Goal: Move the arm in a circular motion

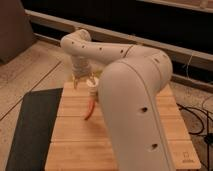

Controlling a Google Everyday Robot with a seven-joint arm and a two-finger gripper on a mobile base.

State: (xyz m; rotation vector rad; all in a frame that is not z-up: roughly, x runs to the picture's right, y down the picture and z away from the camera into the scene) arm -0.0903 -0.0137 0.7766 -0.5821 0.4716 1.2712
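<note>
The arm is large and cream-white, with rounded segments and small dark holes. It rises from the bottom right, bends at a bulbous elbow and reaches left across the back of the wooden table. Its far segment turns downward. The gripper hangs at its end, well above the table's far left part. A slim orange-red object lies on the table just in front of the gripper.
A dark mat lies on the floor along the table's left side. Black cables trail on the floor at the right. A low ledge and dark wall run along the back.
</note>
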